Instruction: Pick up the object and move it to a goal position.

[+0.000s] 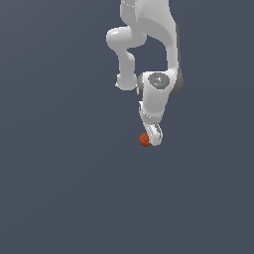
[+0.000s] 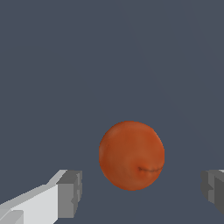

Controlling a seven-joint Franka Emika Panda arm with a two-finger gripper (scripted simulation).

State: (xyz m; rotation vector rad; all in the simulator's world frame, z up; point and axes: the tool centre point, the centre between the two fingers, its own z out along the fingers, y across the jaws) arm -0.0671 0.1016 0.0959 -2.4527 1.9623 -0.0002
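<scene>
The object [image 2: 131, 155] is an orange-red rounded lump with a small dark crease on its skin. In the wrist view it lies between my two grey fingertips [image 2: 70, 192], with a gap on each side, so neither pad touches it. My gripper [image 2: 142, 192] stands open around it. The exterior view shows the white arm reaching down, with the gripper [image 1: 153, 138] low over the flat dark surface and the object [image 1: 144, 140] peeking out on the exterior view's left of the fingers.
A plain dark blue-grey surface [image 1: 59, 188] fills both views. No other objects, containers or edges show.
</scene>
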